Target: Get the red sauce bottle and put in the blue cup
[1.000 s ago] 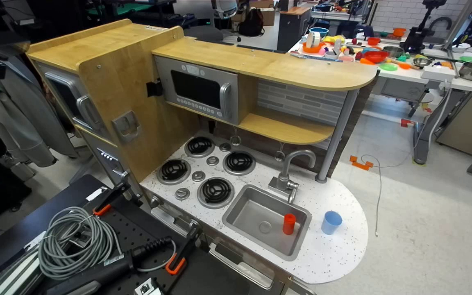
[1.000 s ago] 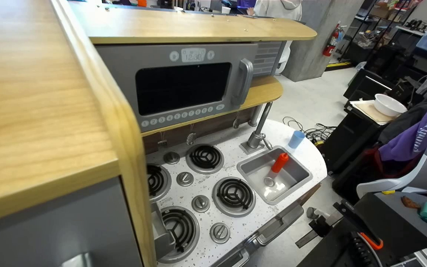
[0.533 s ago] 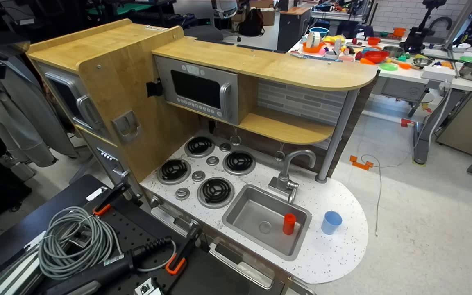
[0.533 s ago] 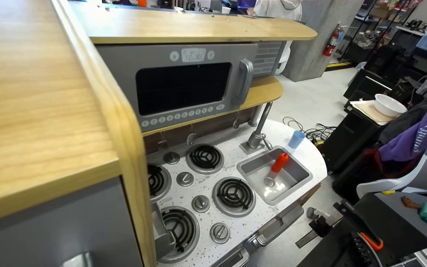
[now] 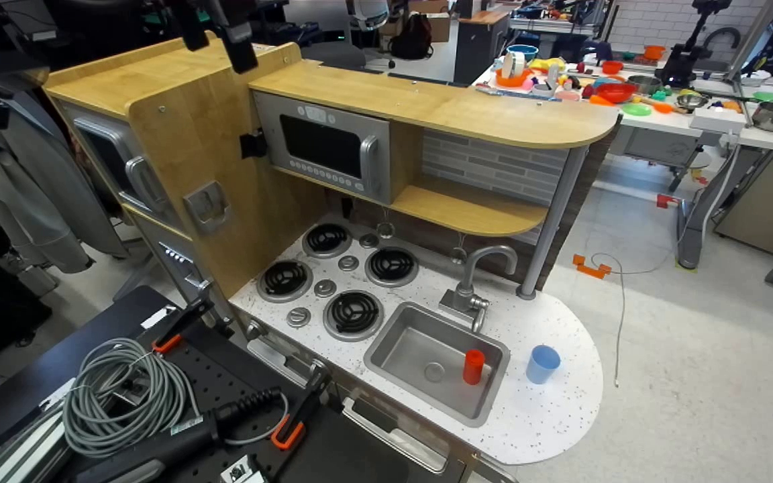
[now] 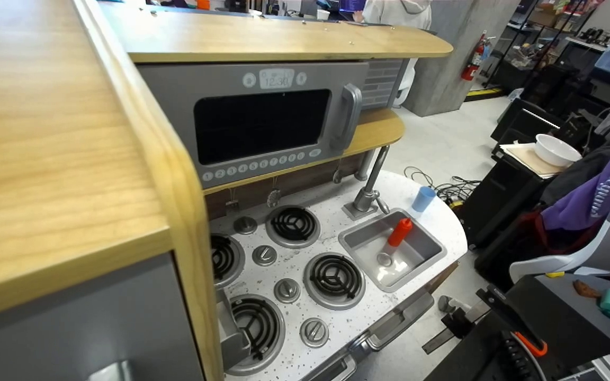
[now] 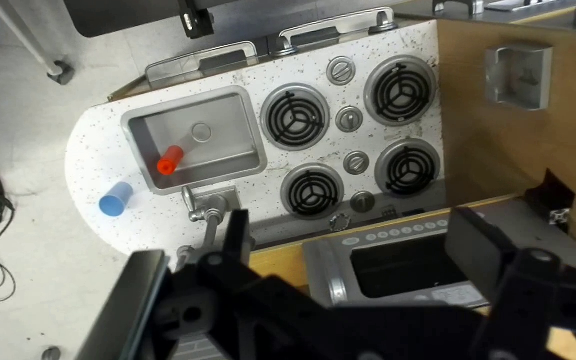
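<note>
The red sauce bottle stands in the grey sink near the end by the blue cup. It also shows in an exterior view and the wrist view. The light-blue cup stands on the white counter just outside the sink, and shows in an exterior view and the wrist view. My gripper is open and empty, high above the play kitchen, far from bottle and cup. Its dark fingers show at the top of an exterior view, before the tall cabinet's top.
The sink has a faucet at its back edge. A microwave and wooden shelf overhang the counter's back. Stove burners lie beside the sink. A tall wooden cabinet stands at the stove end.
My gripper has come into the top of an exterior view, where it did not show before. The bottle and cup have not moved.
</note>
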`<act>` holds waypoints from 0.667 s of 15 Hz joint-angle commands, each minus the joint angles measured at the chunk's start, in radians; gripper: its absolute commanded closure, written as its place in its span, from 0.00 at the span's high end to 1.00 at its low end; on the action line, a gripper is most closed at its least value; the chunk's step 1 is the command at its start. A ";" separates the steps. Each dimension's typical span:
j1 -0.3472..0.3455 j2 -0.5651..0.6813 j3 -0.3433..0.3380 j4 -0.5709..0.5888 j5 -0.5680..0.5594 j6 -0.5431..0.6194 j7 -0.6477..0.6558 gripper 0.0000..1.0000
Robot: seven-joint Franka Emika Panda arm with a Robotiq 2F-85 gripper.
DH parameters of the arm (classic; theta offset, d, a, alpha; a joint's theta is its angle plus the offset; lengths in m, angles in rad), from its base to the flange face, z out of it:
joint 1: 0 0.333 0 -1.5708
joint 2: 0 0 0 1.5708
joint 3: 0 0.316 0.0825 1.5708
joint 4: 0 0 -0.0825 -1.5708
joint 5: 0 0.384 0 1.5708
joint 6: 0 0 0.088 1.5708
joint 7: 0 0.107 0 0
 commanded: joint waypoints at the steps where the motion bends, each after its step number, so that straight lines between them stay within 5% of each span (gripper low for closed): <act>1: -0.023 0.117 -0.015 0.048 -0.045 0.060 0.033 1.00; 10: -0.065 0.496 -0.103 0.119 -0.127 0.361 0.037 1.00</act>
